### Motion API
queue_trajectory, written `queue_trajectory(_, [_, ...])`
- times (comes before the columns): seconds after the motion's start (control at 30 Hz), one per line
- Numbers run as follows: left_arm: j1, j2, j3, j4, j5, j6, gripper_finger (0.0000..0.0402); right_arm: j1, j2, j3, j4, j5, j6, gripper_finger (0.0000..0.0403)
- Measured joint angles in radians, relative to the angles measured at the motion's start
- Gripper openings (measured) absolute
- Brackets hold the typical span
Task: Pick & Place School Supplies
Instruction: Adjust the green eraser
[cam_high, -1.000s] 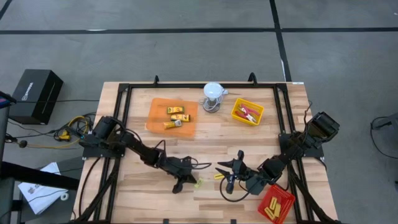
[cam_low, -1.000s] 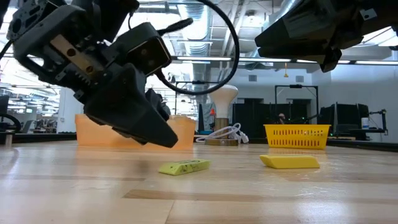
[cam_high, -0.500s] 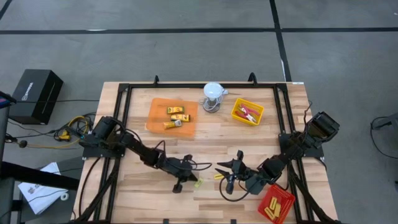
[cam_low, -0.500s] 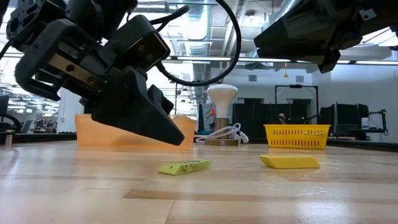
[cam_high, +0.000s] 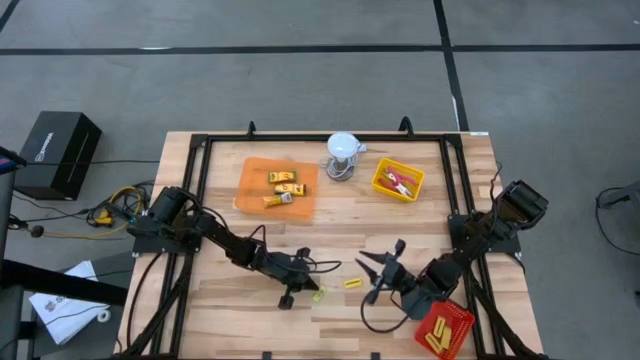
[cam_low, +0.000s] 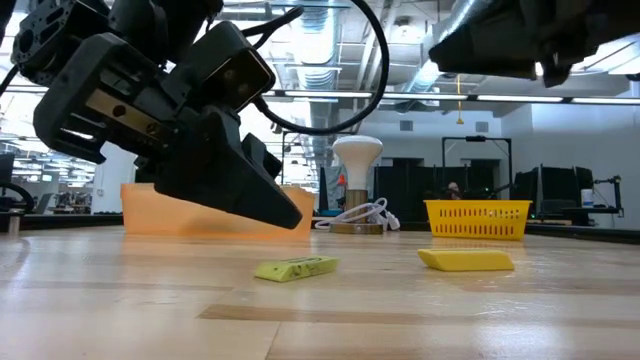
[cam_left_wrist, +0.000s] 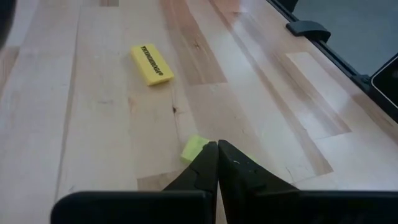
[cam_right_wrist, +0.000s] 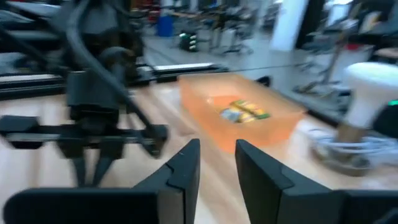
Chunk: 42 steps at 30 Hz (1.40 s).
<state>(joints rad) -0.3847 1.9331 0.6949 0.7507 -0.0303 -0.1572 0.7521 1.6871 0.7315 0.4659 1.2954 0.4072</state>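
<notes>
Two dark jointed arms trailing looped black cables.

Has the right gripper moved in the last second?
Yes. In the high view the right gripper has pulled away from the yellow block it was over, toward the red tray side, leaving the block uncovered on the table.

Grey floor (cam_high: 300, 80) with dark seams, black box (cam_high: 58, 150) beside table
</notes>
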Motion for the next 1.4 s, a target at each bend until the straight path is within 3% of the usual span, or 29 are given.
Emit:
queue_trajectory(0.33, [-0.001,0.005,0.0,0.037,0.0,0.043,0.0002,-0.003,0.0,0.0,-0.021,0.038,0.0,0.0069])
queue_trajectory(0.63, [0.007,0.138,0.073,0.09,0.039,0.047,0.0001,0.0,-0.001,0.0,-0.017,0.033,0.001,0.0067])
queue_trajectory(1.4, [0.045,0.139,0.08,0.015,0.093,0.049,0.0002,0.008,-0.001,0.0,-0.027,-0.016,0.003,0.0067])
